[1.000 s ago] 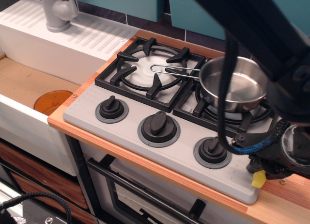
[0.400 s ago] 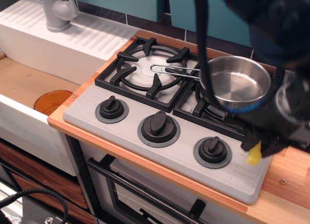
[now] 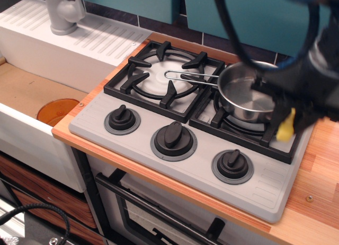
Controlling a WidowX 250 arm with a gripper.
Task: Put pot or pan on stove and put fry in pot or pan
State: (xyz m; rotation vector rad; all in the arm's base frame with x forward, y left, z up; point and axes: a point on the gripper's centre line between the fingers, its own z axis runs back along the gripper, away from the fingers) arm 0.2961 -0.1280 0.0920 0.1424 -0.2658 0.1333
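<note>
Gripper (image 3: 288, 123) clamped on fry (image 3: 286, 129), hanging roughly vertical, though blurred. Pot (image 3: 249, 99) sits on stove (image 3: 175, 117) just left of gripper; its opening lies up-left.

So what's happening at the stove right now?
The saucepan already sits on the right burner of the stove, its wire handle reaching over the left burner. The arm's end effector holds the yellow fry just beside the pan's right rim, above the grate, not yet over the pan's opening. The pan looks empty, so dropping the fry in is what's left.
</note>
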